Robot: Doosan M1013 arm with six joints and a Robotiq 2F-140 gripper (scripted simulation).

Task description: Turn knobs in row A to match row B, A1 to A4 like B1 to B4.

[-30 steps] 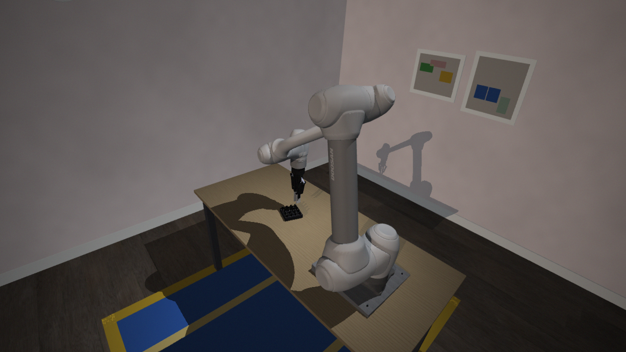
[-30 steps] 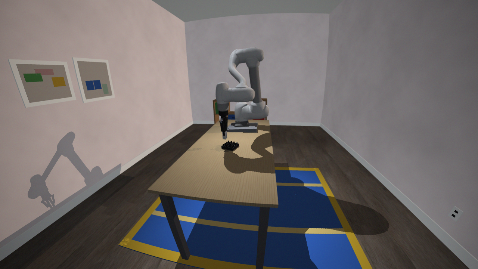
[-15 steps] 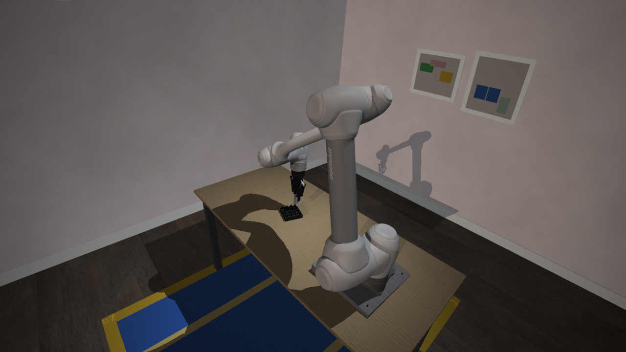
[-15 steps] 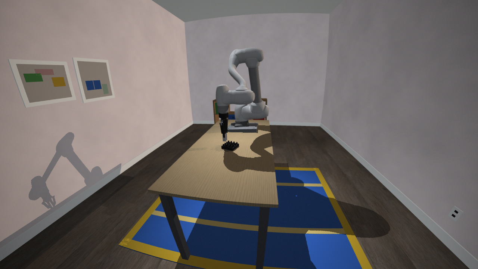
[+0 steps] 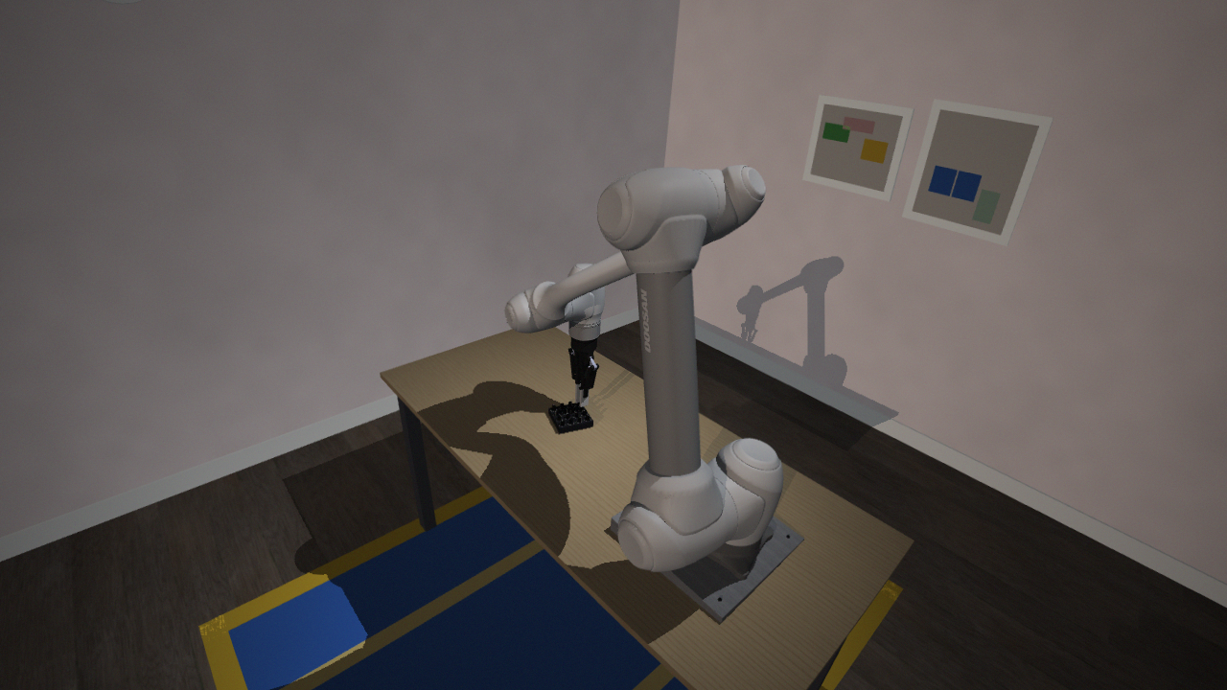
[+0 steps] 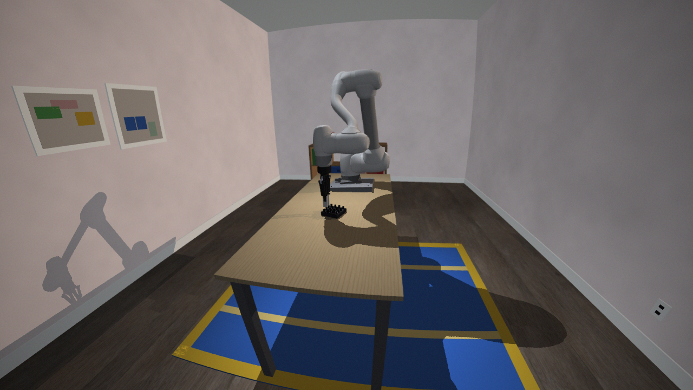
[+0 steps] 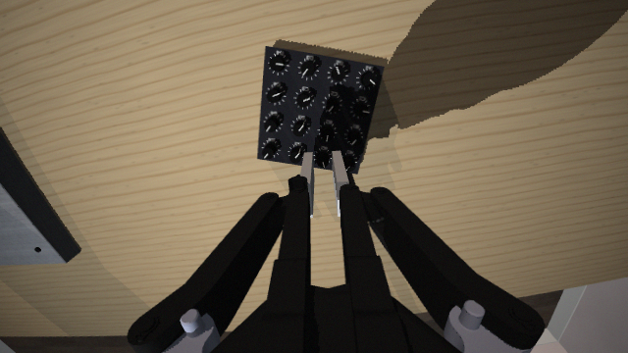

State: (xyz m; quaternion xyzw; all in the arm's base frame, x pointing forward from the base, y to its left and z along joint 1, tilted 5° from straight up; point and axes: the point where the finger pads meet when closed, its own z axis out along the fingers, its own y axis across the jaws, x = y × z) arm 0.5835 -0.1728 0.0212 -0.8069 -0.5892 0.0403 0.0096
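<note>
The fingers stand narrowed to a slim gap with nothing between them, hanging above the knob box [image 7: 319,110] and not touching it. In the wrist view their grey tips frame one knob [image 7: 322,156] in the box's edge row nearest the wall with the pictures; which row that is by name cannot be read. The box lies directly below the tips, so the coming move looks like a plain descent over that knob. The box stands on its feet on the bench [image 5: 772,617], towards the end far from the base plate [image 5: 776,549], roughly midway between the long edges.
</note>
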